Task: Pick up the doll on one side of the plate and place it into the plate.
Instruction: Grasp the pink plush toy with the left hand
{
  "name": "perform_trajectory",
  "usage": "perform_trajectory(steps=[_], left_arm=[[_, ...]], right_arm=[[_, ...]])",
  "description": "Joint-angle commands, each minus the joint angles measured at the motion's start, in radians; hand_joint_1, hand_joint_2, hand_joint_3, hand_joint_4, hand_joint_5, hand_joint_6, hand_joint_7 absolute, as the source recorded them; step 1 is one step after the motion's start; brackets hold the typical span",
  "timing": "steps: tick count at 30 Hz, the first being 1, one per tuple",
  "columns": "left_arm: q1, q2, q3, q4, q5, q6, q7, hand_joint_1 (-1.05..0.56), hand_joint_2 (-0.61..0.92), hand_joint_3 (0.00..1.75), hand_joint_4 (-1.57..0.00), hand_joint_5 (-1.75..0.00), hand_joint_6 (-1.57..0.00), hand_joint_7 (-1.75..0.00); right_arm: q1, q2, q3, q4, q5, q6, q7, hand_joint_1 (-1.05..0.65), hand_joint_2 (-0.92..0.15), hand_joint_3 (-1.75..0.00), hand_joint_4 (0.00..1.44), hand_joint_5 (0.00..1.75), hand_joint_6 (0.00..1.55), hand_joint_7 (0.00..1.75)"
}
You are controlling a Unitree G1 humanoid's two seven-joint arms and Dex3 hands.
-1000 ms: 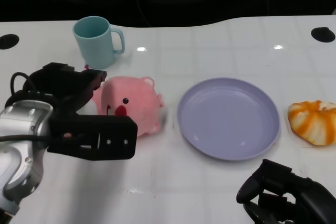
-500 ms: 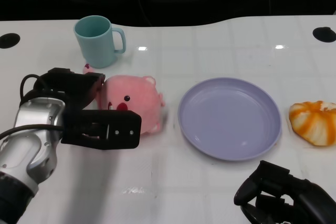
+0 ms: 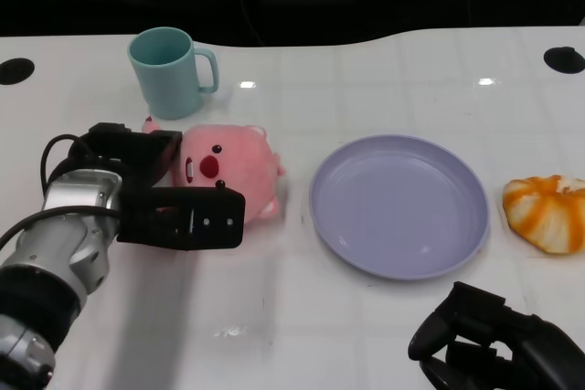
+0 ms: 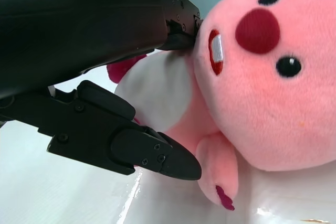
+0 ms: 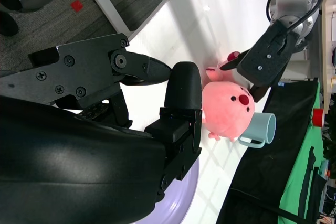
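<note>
The pink plush doll lies on the white table just left of the purple plate, its face tipped upward. My left hand reaches around it from the left, with one finger bar along its near side and other fingers behind it. The left wrist view shows the doll pressed against an upper finger, with a lower finger under its body. My right hand hovers near the table's front edge, below the plate, with its fingers together and holding nothing. The right wrist view shows the doll and left hand far off.
A teal cup stands just behind the doll and my left hand. An orange-and-white striped round thing lies right of the plate. A dark edge runs along the table's far side.
My left hand has slid in around the doll. The doll has tipped so its face points up and shifted slightly away from me. The right hand has stayed still.
</note>
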Motion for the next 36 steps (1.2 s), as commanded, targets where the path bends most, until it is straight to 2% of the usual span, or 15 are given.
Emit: perform_trajectory(steps=[1,7,10,12,14,16,18,20,24,29,30,31,32,34,36], left_arm=[[-0.024,-0.015,-0.017,0.108,-0.019,-0.027,0.020,-0.70,0.90,0.01,-0.04,-0.20,-0.18,-0.02],[-0.054,-0.046,-0.023,0.251,-0.058,-0.082,0.067,-0.66,0.90,0.00,-0.13,-0.22,-0.23,-0.02],[-0.051,-0.067,-0.010,0.301,-0.084,-0.100,0.129,-0.55,0.90,0.00,-0.24,-0.17,-0.30,-0.02],[-0.039,-0.079,0.011,0.323,-0.113,-0.126,0.197,-0.36,0.91,0.00,-0.56,-0.20,-0.48,-0.04],[-0.036,-0.087,0.013,0.349,-0.124,-0.145,0.250,-0.25,0.91,0.00,-0.73,-0.24,-0.58,-0.06],[-0.036,-0.093,0.000,0.379,-0.118,-0.157,0.305,-0.18,0.92,0.02,-0.80,-0.85,-0.86,-0.05],[-0.036,-0.099,-0.017,0.407,-0.107,-0.166,0.348,-0.20,0.92,0.02,-0.79,-1.27,-1.06,-0.05],[-0.032,-0.103,-0.025,0.426,-0.109,-0.172,0.374,-0.30,0.87,0.00,-0.75,-1.52,-1.20,-0.06],[-0.025,-0.112,-0.042,0.452,-0.102,-0.159,0.417,-0.31,0.88,0.04,-0.74,-1.59,-1.21,-0.03],[-0.016,-0.109,-0.053,0.453,-0.111,-0.155,0.439,-0.31,0.92,0.32,-0.68,-1.58,-1.12,-0.03],[-0.013,-0.107,-0.049,0.449,-0.117,-0.162,0.447,-0.29,0.92,0.33,-0.69,-1.68,-1.04,-0.40],[-0.010,-0.106,-0.042,0.447,-0.126,-0.170,0.456,-0.29,0.92,0.33,-0.71,-1.71,-0.82,-0.93],[-0.009,-0.105,-0.036,0.446,-0.133,-0.173,0.462,-0.26,0.92,0.31,-0.71,-1.73,-0.67,-1.25],[-0.009,-0.100,-0.033,0.443,-0.138,-0.183,0.472,-0.25,0.92,0.30,-0.72,-1.74,-0.59,-1.51],[-0.009,-0.093,-0.031,0.435,-0.141,-0.202,0.492,-0.26,0.92,0.33,-0.73,-1.75,-0.55,-1.57]], right_arm=[[0.008,-0.010,-0.008,-0.009,0.013,-0.004,0.003,-0.27,-0.92,-0.51,0.66,1.75,0.46,1.67],[0.017,-0.014,-0.012,-0.017,0.014,0.001,0.007,-0.28,-0.92,-0.51,0.65,1.75,0.46,1.67],[0.018,-0.015,-0.012,-0.018,0.011,0.000,0.008,-0.29,-0.92,-0.50,0.65,1.75,0.45,1.67],[0.018,-0.014,-0.013,-0.017,0.011,0.000,0.008,-0.29,-0.92,-0.50,0.65,1.75,0.45,1.66],[0.017,-0.014,-0.013,-0.015,0.011,-0.001,0.008,-0.29,-0.92,-0.50,0.65,1.75,0.46,1.66],[0.016,-0.014,-0.013,-0.012,0.010,-0.005,0.009,-0.29,-0.92,-0.50,0.65,1.75,0.46,1.66],[0.014,-0.013,-0.016,-0.010,0.015,0.000,0.010,-0.29,-0.92,-0.49,0.65,1.75,0.46,1.66],[0.012,-0.014,-0.018,-0.004,0.014,-0.004,0.012,-0.30,-0.92,-0.49,0.66,1.75,0.46,1.65],[0.009,-0.012,-0.019,0.000,0.018,-0.007,0.017,-0.29,-0.92,-0.50,0.65,1.75,0.47,1.65],[0.008,-0.012,-0.019,-0.001,0.015,-0.006,0.016,-0.29,-0.92,-0.50,0.66,1.75,0.47,1.64],[0.008,-0.012,-0.019,-0.001,0.015,-0.005,0.016,-0.29,-0.92,-0.50,0.66,1.75,0.47,1.64],[0.007,-0.012,-0.019,-0.001,0.014,-0.003,0.016,-0.29,-0.92,-0.49,0.66,1.75,0.47,1.64],[0.007,-0.013,-0.018,-0.001,0.013,0.000,0.015,-0.29,-0.92,-0.49,0.66,1.75,0.47,1.64],[0.005,-0.012,-0.017,-0.001,0.012,0.000,0.014,-0.30,-0.92,-0.49,0.66,1.75,0.47,1.64],[0.004,-0.010,-0.015,0.000,0.012,0.001,0.013,-0.30,-0.92,-0.49,0.66,1.75,0.47,1.64]])
